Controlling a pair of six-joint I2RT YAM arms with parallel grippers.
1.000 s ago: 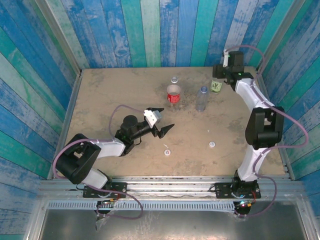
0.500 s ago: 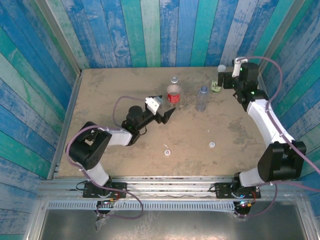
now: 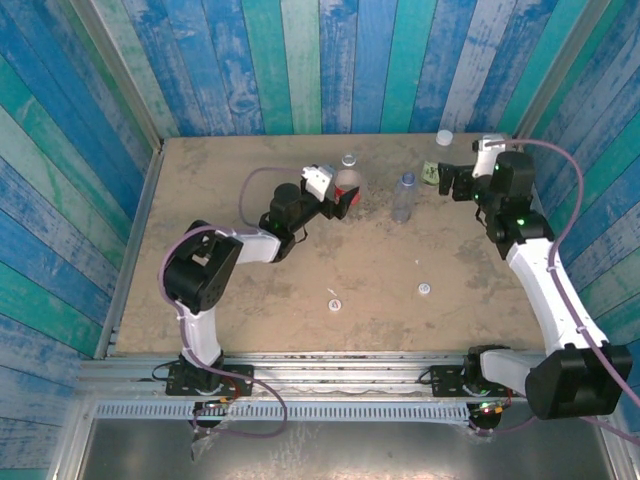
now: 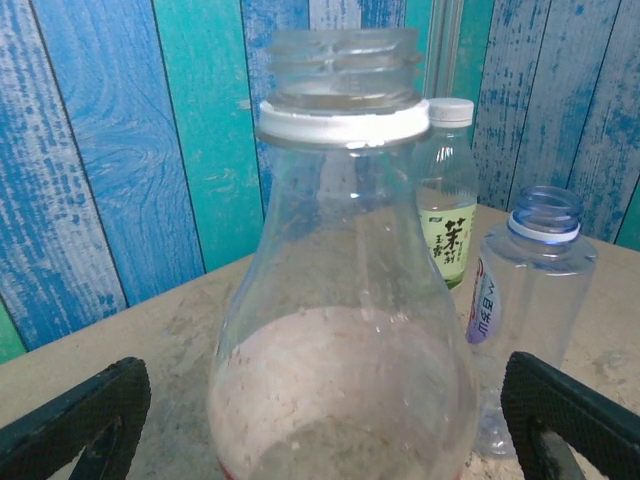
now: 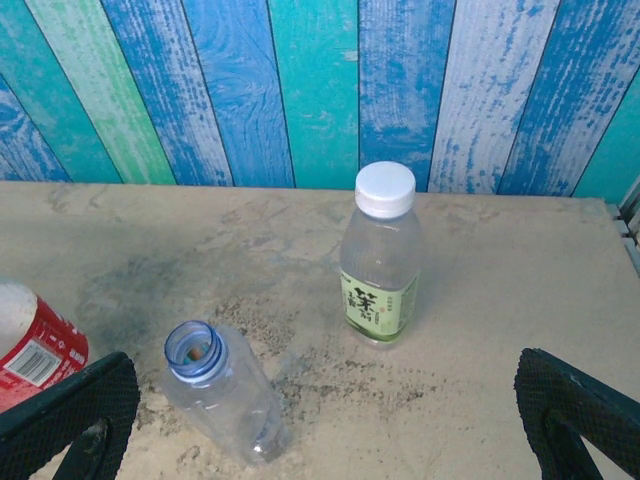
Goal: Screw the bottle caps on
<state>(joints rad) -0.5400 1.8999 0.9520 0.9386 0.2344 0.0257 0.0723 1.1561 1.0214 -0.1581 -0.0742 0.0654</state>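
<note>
Left claw spread wide, red-labelled bottle between fingers, unclamped, neck bare. Right claw released, empty. Plain bottle ahead-left, uncapped. Green-labelled bottle beyond, white cap on. Loose cap, second cap behind both claws. Judging: one done, two left.

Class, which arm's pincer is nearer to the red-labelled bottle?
Left. The open left pincer straddles the red-labelled bottle; the right pincer sits far off, by the green-labelled bottle.

Left gripper: foremost bottle between its fingers; middle bottle behind, to the right; capped bottle farthest, between the two.
</note>
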